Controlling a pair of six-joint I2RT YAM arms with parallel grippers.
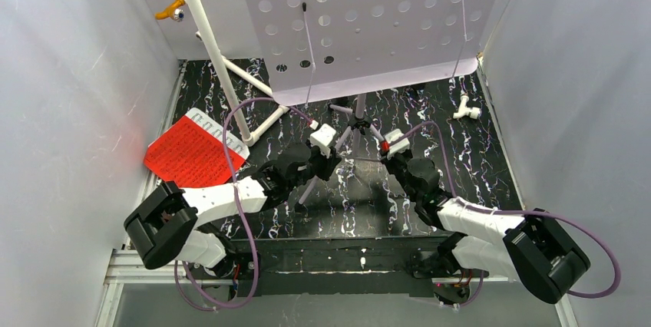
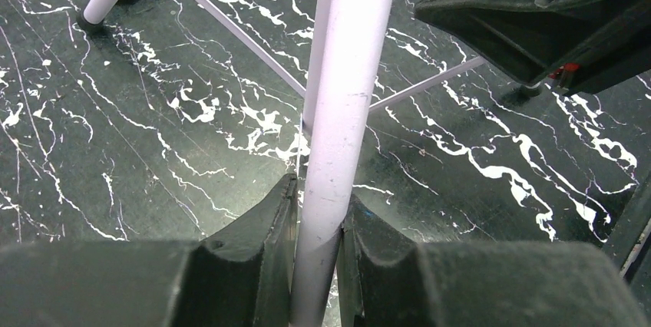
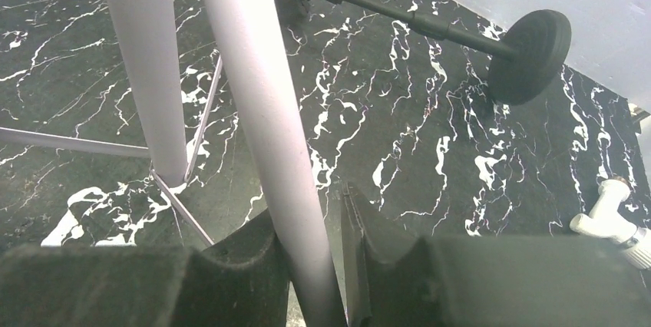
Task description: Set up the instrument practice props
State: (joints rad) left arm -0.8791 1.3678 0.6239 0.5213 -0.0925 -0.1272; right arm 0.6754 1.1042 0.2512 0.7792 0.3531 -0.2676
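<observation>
One lilac perforated music stand (image 1: 368,20) stands at the middle back of the black marbled desk (image 1: 476,166), its plate tilted towards the arms, with two thin wire page holders lying over its face. Below the plate the tripod legs spread out, and both hands are down among them, one leg each.

The left hand (image 2: 318,204) is closed narrowly on one leg: the tube touches both fingers (image 2: 257,242). The right hand (image 3: 311,219) has a second leg between its fingers. The tube lies against one finger and a thin dark slit shows at the other, so this hand is narrow but not pinching.

One red music sheet (image 1: 196,154) lies flat on the left side of the desk, just beside the foot of the white PVC pipe frame (image 1: 207,43) and well apart from the stand. One black microphone stand (image 3: 530,54) lies tipped on its side behind the legs, its round base near the back wall. One small white pipe fitting (image 1: 466,110) sits near the back right corner
</observation>
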